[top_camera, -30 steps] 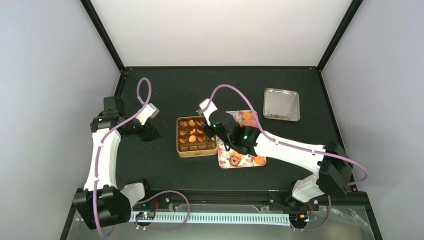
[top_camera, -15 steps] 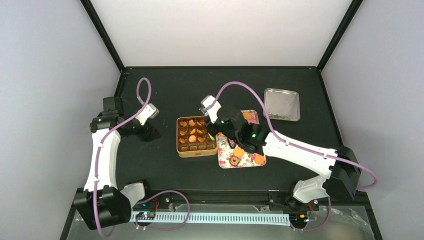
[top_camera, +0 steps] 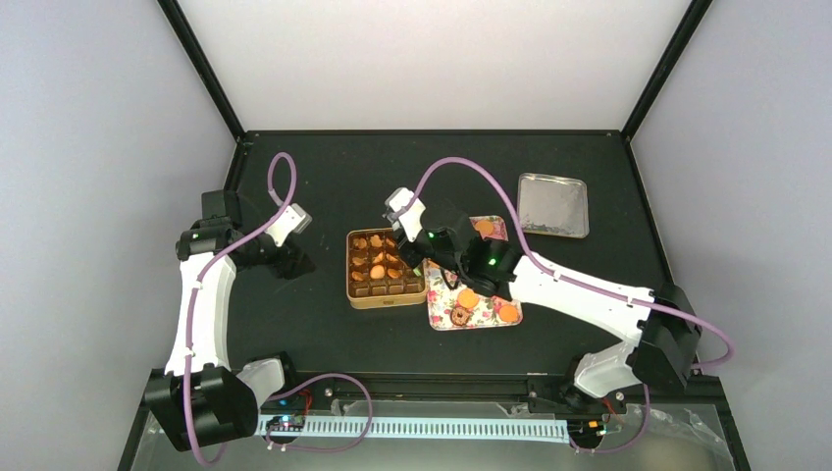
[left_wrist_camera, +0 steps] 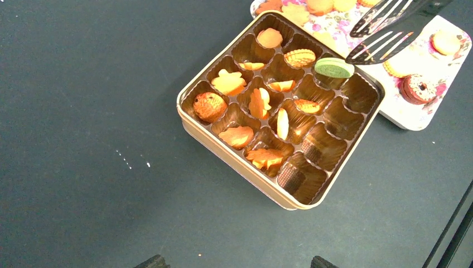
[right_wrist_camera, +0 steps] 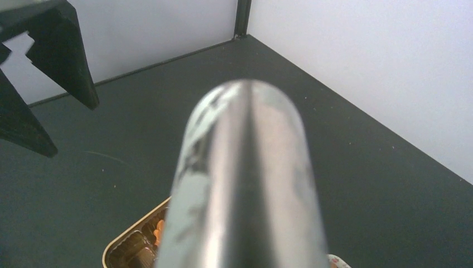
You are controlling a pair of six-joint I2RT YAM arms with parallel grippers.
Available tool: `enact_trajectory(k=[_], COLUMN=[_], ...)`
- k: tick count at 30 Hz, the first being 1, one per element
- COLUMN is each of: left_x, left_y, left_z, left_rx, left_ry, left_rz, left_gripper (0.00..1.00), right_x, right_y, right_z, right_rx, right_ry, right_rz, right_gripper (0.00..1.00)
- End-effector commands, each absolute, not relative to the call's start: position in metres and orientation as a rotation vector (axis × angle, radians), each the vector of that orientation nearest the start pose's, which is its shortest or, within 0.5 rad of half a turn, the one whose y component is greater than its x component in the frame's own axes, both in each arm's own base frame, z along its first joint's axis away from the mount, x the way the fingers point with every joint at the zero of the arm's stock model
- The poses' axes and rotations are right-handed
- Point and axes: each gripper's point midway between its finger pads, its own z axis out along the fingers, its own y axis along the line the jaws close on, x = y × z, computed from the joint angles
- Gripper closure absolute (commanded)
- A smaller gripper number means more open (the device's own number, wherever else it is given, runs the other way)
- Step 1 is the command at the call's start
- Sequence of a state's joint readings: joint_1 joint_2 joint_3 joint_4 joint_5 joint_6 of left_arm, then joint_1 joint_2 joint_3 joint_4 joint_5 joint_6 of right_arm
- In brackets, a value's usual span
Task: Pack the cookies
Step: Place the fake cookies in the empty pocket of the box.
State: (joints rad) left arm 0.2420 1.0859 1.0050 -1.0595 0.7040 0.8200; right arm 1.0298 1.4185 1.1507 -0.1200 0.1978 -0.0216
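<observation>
Right gripper grasps slotted steel tongs, tips parted just beside the round green cookie perched on a cup edge in the gold square tin; left gripper released, farther off.

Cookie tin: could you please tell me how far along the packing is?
Done: the cookie tin is mostly filled with orange cookies. In hand: the tongs hover open over the green cookie, perched in the tin. Left: the cups along the tin's front edge are empty; the ring-shaped cookie and others wait on the floral tray.
</observation>
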Motion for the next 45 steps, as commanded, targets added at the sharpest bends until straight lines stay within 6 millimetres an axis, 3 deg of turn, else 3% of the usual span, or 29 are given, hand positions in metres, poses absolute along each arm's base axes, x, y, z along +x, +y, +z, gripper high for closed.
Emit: enact_trajectory(k=[1,11,21,27,33,37,41,45], left_x=[0.247,0.249,0.25,0.25,0.25,0.25,0.249,0.248], left_y=[-0.055,-0.053,-0.053,-0.053,-0.053,-0.053,-0.054,-0.055], left_z=[0.209,0.212,0.219,0.22,0.221,0.22,0.221,0.227], left_rx=[0.889,0.88,0.879,0.878,0.879,0.88,0.878,0.879], left_ry=[2.19,2.191,2.183,2.182,2.181,2.181,2.181,2.171], left_rz=[-0.491,-0.485,-0.48,-0.479,-0.481,-0.482,-0.488,-0.488], left_gripper=[0.32,0.32,0.32,0.32,0.32,0.32,0.32,0.31], right_x=[0.272,0.278,0.278,0.276,0.276,0.282,0.296,0.309], right_y=[0.381,0.387,0.392,0.393,0.39,0.375,0.344,0.308], right_z=[0.279,0.259,0.249,0.256,0.265,0.284,0.3,0.296], right_rx=[-0.885,-0.906,-0.951,-0.967,-0.976,-0.898,-0.784,-0.68], right_ry=[1.757,1.783,1.786,1.757,1.738,1.723,1.723,1.757], right_rz=[0.46,0.446,0.444,0.45,0.455,0.459,0.445,0.435], right_gripper=[0.71,0.72,0.81,0.91,0.89,0.84,0.77,0.71])
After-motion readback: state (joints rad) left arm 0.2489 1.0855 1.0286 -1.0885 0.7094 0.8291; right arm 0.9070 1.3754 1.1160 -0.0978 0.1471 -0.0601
